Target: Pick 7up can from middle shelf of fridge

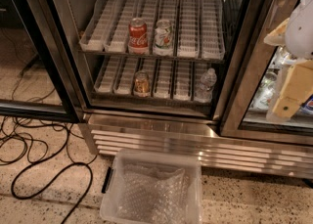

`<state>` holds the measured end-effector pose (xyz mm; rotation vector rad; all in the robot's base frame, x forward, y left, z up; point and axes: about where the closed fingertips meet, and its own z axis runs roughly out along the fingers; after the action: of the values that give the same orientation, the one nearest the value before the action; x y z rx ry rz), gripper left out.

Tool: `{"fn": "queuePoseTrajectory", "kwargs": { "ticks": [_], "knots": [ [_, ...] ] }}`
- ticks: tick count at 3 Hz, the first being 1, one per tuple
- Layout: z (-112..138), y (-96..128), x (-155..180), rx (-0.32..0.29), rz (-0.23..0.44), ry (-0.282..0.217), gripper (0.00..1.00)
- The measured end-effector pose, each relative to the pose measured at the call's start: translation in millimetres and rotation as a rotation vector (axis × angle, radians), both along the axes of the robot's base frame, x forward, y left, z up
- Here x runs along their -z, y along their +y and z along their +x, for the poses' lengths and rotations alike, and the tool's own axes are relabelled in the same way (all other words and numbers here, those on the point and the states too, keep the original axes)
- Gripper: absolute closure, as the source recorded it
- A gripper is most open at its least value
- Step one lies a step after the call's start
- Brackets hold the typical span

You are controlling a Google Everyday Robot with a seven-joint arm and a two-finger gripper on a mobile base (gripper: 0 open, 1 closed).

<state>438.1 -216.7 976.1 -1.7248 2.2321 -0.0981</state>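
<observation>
7up can [163, 37] on middle shelf [189, 27], right of cola can [138, 35] | hand [288, 78] far right (outside fridge [151, 136])

Tan jaws at right; green-white 7up can [163, 36]

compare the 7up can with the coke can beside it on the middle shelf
The 7up can is whitish-silver with a green label; the Coca-Cola can is red with white script. In the view the 7up can stands one lane right of the Coca-Cola can. Both stand upright at the front of the middle shelf, similar in size, silver-topped. The hand is at the view's right edge, apart from both.
</observation>
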Motion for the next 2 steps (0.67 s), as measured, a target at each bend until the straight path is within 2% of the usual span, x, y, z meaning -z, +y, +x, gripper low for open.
{"fn": "queuePoseTrajectory", "kwargs": {
  "ticks": [1, 2],
  "knots": [
    [0, 0, 0, 0.000, 0.000, 0.000, 0.00],
    [8, 1, 15, 0.070, 0.026, -0.028, 0.00]
  ]
}}
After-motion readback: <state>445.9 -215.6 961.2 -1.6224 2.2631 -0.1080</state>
